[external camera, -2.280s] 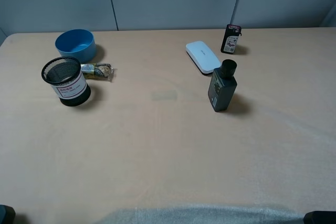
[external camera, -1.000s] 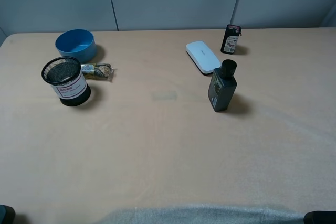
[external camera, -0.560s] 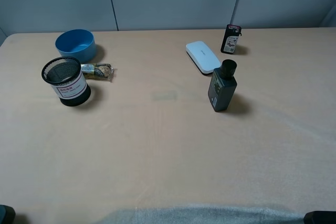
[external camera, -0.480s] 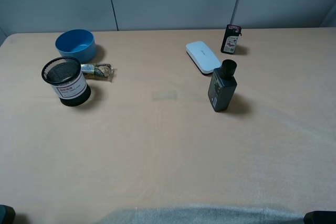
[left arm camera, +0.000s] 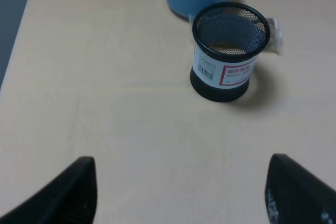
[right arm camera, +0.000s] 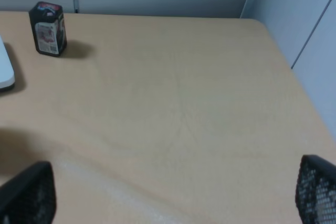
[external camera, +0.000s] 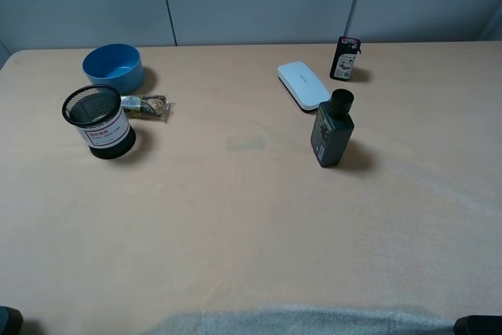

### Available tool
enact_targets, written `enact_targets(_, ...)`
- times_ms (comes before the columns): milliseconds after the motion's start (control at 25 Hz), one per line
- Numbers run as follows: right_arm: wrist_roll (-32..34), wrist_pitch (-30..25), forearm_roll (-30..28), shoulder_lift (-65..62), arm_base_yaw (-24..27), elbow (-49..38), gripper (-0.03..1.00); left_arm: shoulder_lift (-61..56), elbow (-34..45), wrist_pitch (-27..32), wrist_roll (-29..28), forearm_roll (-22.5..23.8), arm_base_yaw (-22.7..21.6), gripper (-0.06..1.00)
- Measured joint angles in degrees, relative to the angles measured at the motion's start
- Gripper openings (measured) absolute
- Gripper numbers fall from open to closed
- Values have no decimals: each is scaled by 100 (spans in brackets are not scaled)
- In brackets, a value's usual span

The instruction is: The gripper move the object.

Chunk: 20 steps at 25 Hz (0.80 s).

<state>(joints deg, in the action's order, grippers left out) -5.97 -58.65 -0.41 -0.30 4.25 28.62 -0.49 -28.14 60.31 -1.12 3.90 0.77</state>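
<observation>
The object, a flat white rounded device (external camera: 303,85), lies on the table at the back right, beside a dark bottle; only its edge shows in the right wrist view (right arm camera: 4,71). My left gripper (left arm camera: 181,198) is open and empty, its fingertips (left arm camera: 71,195) wide apart above bare table short of a mesh cup. My right gripper (right arm camera: 173,192) is open and empty over the table's right side, far from the device. In the high view only dark bits of the arms show at the bottom corners.
A dark grey bottle with a black cap (external camera: 332,129) stands just in front of the device. A small black packet (external camera: 344,58) stands behind it. At the left are a blue bowl (external camera: 113,67), a black mesh cup (external camera: 99,121) and a snack wrapper (external camera: 146,105). The table (external camera: 251,217) is beige.
</observation>
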Motion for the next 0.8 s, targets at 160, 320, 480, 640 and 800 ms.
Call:
enact_targets(160, 0, 0, 0, 0, 0, 0, 69, 0, 0, 0, 0, 0, 0, 73)
enact_targets(320, 0, 0, 0, 0, 0, 0, 69, 0, 0, 0, 0, 0, 0, 73)
enact_targets(480, 0, 0, 0, 0, 0, 0, 69, 0, 0, 0, 0, 0, 0, 73)
enact_targets(640, 0, 0, 0, 0, 0, 0, 69, 0, 0, 0, 0, 0, 0, 73)
enact_targets(800, 0, 0, 0, 0, 0, 0, 69, 0, 0, 0, 0, 0, 0, 73)
